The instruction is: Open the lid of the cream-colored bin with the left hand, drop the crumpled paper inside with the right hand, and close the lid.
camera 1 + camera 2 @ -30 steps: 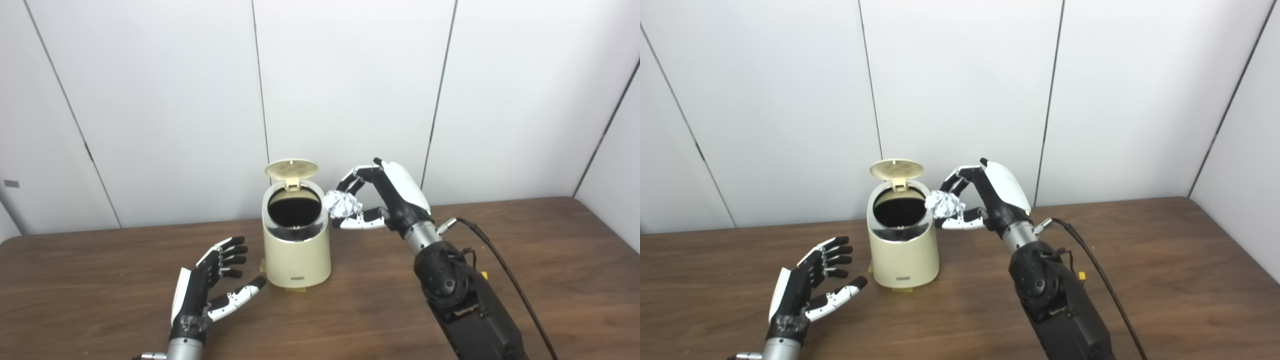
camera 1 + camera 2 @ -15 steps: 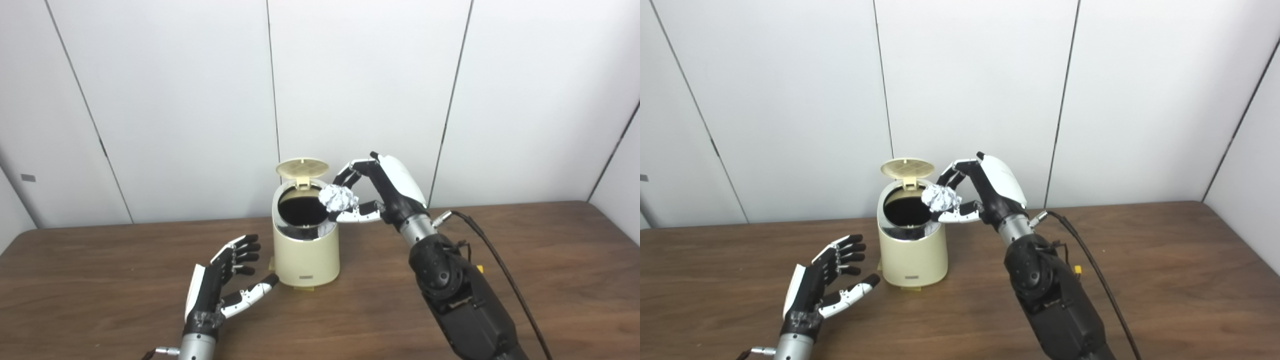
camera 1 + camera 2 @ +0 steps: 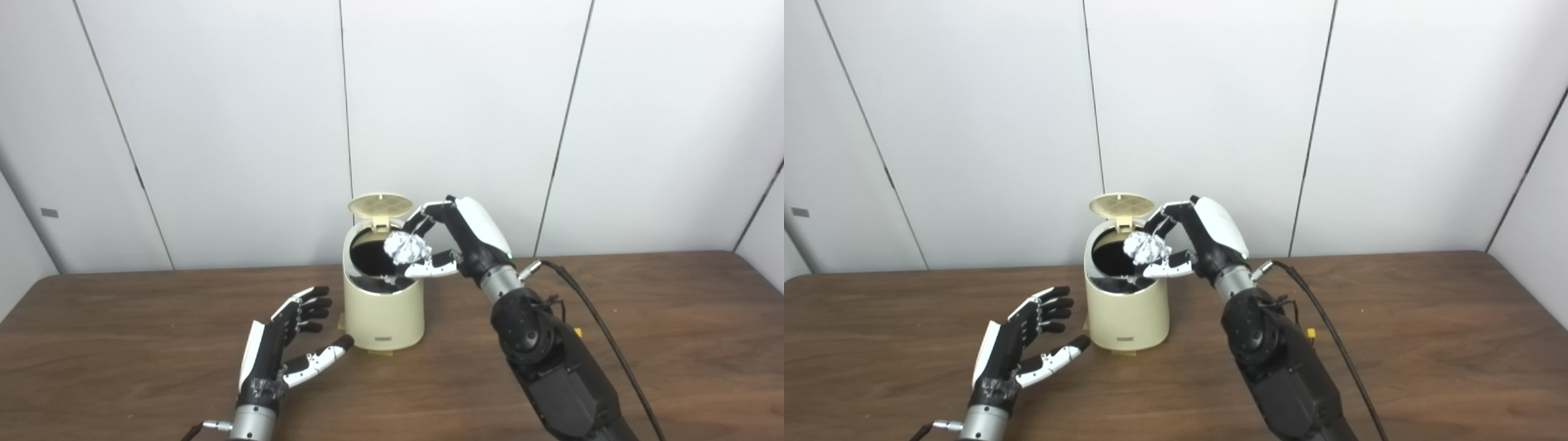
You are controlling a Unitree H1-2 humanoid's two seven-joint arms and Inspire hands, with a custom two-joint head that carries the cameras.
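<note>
Over open bin (image 3: 383, 306): right robot hand (image 3: 456, 242) pinching crumpled paper (image 3: 405, 247); left robot hand (image 3: 288, 349) spread nearby.

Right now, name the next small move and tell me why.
Probably open the right hand to let go: the crumpled paper hangs over the bin mouth, the lid stands up, and the left hand waits open, apart.

Brown wooden table (image 3: 643, 343), white panelled wall (image 3: 459, 110).

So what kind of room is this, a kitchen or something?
More likely a lab or test room: plain white wall panels, a bare wooden table, and only a small cream bin set out for the robot.
</note>
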